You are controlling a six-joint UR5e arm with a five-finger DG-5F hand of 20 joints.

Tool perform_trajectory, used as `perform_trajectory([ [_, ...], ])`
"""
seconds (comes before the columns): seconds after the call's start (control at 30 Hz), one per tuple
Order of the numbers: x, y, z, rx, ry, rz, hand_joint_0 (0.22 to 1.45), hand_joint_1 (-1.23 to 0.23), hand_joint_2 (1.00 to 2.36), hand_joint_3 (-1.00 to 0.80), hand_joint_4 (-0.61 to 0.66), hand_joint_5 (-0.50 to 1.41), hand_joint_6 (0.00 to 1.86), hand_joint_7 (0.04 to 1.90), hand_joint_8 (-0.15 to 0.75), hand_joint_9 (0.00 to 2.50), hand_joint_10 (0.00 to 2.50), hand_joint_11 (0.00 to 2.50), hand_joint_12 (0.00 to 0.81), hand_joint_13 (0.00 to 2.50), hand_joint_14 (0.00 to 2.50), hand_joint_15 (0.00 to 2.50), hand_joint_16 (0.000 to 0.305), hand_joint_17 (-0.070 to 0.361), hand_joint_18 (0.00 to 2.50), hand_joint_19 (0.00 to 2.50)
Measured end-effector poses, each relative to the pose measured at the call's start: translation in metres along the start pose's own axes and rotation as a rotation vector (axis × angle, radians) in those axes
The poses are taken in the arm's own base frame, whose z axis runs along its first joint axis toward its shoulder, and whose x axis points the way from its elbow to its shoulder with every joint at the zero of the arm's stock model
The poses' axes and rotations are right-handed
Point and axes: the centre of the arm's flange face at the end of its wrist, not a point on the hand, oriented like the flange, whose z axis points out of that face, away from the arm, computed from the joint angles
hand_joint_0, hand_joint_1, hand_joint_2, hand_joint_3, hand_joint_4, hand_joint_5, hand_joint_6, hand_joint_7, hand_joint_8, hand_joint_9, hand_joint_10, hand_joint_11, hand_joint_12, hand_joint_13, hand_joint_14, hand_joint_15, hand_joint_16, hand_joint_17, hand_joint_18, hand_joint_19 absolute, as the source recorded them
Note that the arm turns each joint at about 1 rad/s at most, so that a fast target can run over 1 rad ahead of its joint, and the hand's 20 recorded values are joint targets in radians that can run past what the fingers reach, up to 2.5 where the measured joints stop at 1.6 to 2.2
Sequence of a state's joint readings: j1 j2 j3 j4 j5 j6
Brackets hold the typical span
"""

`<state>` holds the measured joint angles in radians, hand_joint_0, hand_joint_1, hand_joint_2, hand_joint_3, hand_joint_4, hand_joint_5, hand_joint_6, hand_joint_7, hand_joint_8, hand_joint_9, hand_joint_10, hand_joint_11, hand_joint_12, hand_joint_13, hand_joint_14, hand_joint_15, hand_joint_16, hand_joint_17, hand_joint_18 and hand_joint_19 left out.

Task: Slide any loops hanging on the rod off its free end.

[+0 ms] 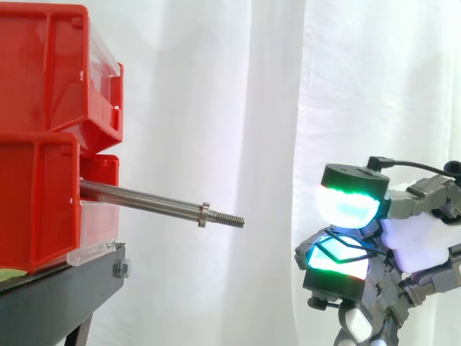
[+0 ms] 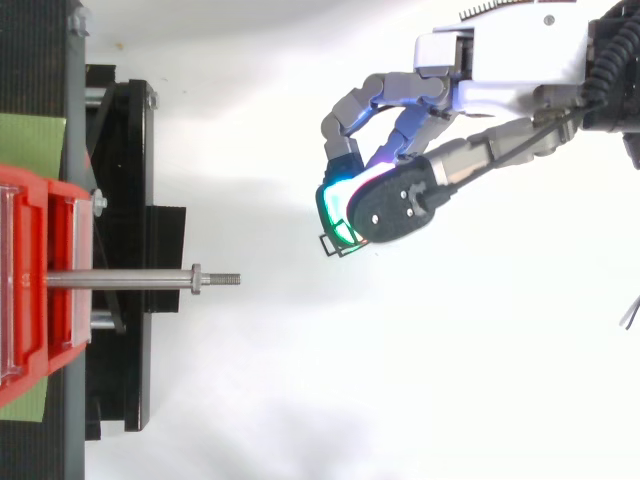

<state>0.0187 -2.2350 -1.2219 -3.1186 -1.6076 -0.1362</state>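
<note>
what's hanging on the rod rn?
Nothing hangs on the rod: bare shaft out to its collar and threaded tip. A thin black loop sits pinched in the hand, clear of the rod. The red bins cover the rod's root.

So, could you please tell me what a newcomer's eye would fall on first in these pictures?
First the hand at the right, its fingertips glowing green and cyan and pinching a thin black loop. Next the steel rod jutting from the red bins at the left, with nothing hanging on it. Its threaded free end points toward the hand across an open gap.
</note>
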Motion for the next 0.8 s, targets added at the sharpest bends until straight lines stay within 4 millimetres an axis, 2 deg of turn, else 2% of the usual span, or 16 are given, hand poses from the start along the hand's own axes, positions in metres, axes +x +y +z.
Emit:
perform_trajectory([
  [0.23, -0.0001, -0.0001, 0.0, 0.0, 0.0, 0.0, 0.6, -0.72, 1.01, -0.33, 0.14, -0.19, 0.82, 1.27, 0.3, 0.87, 0.01, 0.31, 0.272, 0.83, 0.01, 0.12, 0.042, 0.095, 0.77, 0.3],
  [0.37, -0.0001, -0.0002, -0.0001, 0.001, 0.0, 0.0, 0.6, -0.76, 1.02, -0.31, 0.14, -0.2, 0.83, 1.25, 0.294, 0.84, 0.01, 0.31, 0.272, 0.81, 0.0, 0.12, 0.042, 0.096, 0.76, 0.29],
  [0.47, -0.0001, -0.0003, -0.0004, 0.003, 0.0, 0.0, 0.61, -0.8, 1.01, -0.38, 0.16, -0.21, 0.84, 1.23, 0.284, 0.82, 0.01, 0.3, 0.273, 0.8, 0.0, 0.11, 0.043, 0.096, 0.75, 0.29],
  [0.5, -0.0003, -0.0005, -0.0005, 0.004, 0.0, 0.0, 0.62, -0.8, 1.0, -0.5, 0.17, -0.21, 0.84, 1.22, 0.281, 0.82, 0.01, 0.3, 0.272, 0.8, 0.0, 0.11, 0.042, 0.095, 0.75, 0.28],
  [0.7, -0.0008, -0.0009, -0.0009, 0.007, 0.001, 0.0, 0.56, -0.73, 1.0, -0.5, 0.18, -0.2, 0.84, 1.19, 0.289, 0.84, 0.01, 0.28, 0.277, 0.81, 0.0, 0.1, 0.044, 0.098, 0.77, 0.29],
  [0.8, -0.0007, -0.001, -0.001, 0.007, 0.002, 0.0, 0.53, -0.6, 1.0, -0.5, 0.2, -0.2, 0.83, 1.17, 0.3, 0.87, 0.01, 0.29, 0.281, 0.83, 0.0, 0.1, 0.045, 0.1, 0.79, 0.28],
])
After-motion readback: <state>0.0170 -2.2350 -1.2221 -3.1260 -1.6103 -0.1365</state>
